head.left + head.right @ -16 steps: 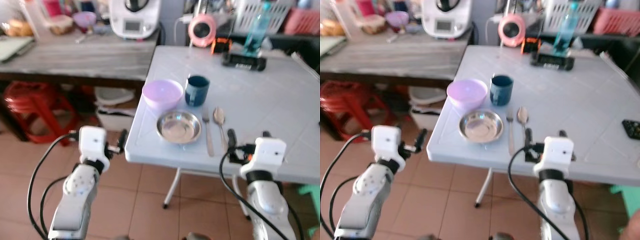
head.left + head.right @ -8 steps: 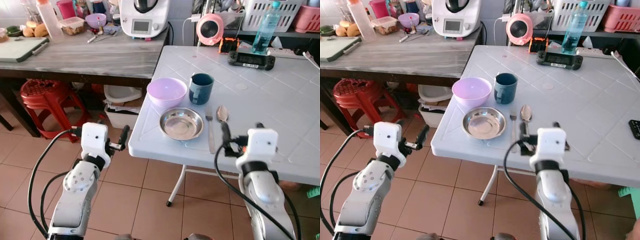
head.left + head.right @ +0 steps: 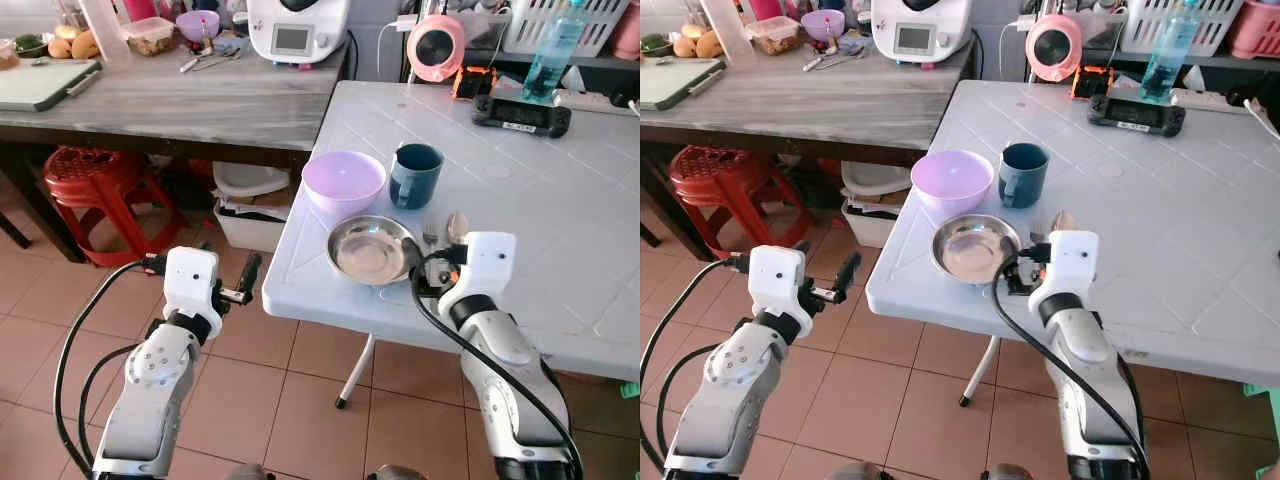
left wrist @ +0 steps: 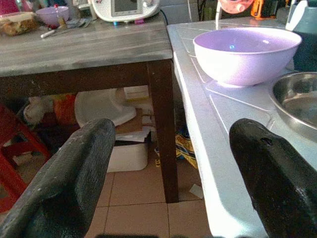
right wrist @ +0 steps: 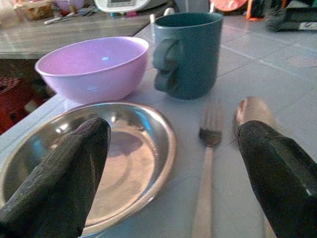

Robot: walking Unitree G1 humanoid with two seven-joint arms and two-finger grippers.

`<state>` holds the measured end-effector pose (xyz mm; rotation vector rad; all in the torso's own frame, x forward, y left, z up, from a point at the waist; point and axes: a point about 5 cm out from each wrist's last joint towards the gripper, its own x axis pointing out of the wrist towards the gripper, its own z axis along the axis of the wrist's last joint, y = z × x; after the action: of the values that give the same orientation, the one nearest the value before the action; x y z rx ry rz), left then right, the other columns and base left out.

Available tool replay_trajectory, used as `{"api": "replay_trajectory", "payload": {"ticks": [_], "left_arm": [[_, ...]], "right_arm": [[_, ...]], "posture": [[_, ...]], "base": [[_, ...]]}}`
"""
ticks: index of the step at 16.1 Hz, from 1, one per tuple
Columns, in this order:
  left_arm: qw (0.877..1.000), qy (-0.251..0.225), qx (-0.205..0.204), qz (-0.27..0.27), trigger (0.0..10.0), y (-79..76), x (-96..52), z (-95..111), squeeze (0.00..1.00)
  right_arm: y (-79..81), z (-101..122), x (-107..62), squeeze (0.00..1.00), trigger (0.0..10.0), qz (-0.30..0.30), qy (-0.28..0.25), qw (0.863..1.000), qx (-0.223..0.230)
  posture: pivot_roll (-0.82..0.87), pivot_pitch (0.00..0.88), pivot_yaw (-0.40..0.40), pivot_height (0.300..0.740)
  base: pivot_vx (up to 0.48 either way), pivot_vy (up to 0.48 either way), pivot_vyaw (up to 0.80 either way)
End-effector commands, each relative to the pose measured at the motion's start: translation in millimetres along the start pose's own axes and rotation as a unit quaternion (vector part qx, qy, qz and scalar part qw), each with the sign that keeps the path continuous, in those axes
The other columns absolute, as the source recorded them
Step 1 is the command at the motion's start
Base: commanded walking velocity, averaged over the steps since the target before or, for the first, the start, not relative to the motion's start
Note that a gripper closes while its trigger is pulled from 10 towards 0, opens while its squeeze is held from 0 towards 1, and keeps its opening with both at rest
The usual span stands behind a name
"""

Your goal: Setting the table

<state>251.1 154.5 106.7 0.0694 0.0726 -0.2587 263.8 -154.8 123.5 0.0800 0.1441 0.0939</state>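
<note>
Right tool (image 5: 171, 168) now over shiny plate (image 5: 94, 163)

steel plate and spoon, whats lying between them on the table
A fork lies between the steel plate and the spoon, its tines pointing toward the teal mug. The right wrist view shows it plainly.

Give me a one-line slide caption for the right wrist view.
Open right gripper over the steel plate and fork, purple bowl and teal mug behind.

Steel plate (image 3: 368, 251), fork (image 5: 205, 163) directly before right end effector (image 5: 168, 163); mug (image 5: 187, 52) beyond.
</note>
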Motion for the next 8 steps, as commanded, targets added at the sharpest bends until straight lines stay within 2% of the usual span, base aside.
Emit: {"api": "replay_trajectory", "payload": {"ticks": [1,5,8], "left_arm": [[1.0,-0.001,0.011,-0.005,10.0,0.4,-2.0,3.7,0.0],[1.0,-0.006,0.016,-0.008,10.0,0.0,-4.5,6.3,0.0],[1.0,-0.002,0.018,-0.013,10.0,-0.6,-5.1,6.2,0.0]], "right_arm": [[6.1,1.4,3.5,0.0,10.0,0.019,0.011,1.0,0.008],[17.1,-4.0,5.2,0.0,10.0,0.048,0.054,0.996,0.046],[18.2,-8.8,7.6,0.0,10.0,0.045,0.084,0.993,0.071]], "posture": [[-0.01,0.0,0.052,0.74],[-0.01,0.0,0.053,0.74],[0.0,0.0,0.051,0.74]], "base": [[0.0,0.0,0.0],[0.0,0.0,0.0],[0.0,0.0,0.0]]}}
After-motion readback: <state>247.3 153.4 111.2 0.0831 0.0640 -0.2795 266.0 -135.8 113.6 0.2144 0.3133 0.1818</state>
